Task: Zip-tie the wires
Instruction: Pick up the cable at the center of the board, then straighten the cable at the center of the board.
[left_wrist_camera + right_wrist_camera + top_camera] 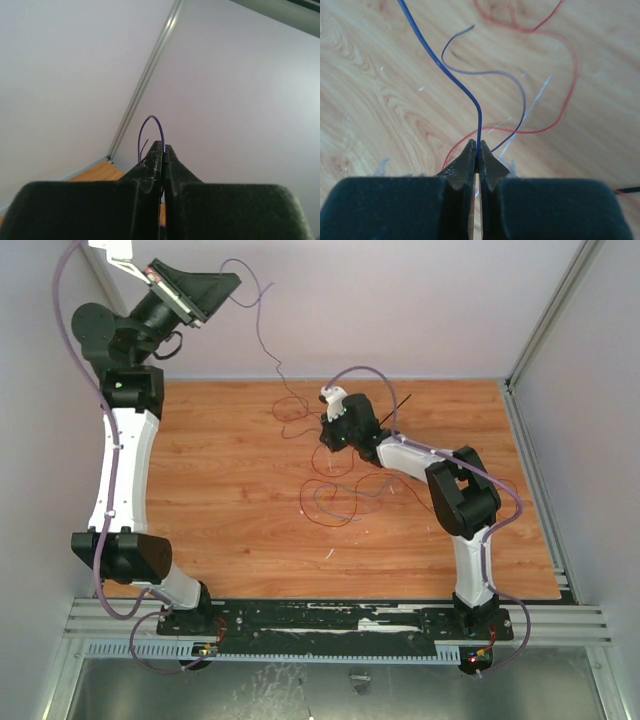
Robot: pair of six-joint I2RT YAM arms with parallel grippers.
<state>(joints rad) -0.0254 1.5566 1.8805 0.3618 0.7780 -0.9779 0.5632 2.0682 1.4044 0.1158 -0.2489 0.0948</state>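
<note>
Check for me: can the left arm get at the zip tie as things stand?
Probably not. The left pincer is shut on a purple wire and raised at the far left, and the zip tie shows beyond the right arm, which stands between them.

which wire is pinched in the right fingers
The blue wire: it runs straight into the seam of the shut right fingers. The red wire and the purple-grey wire pass behind the tips instead.
</note>
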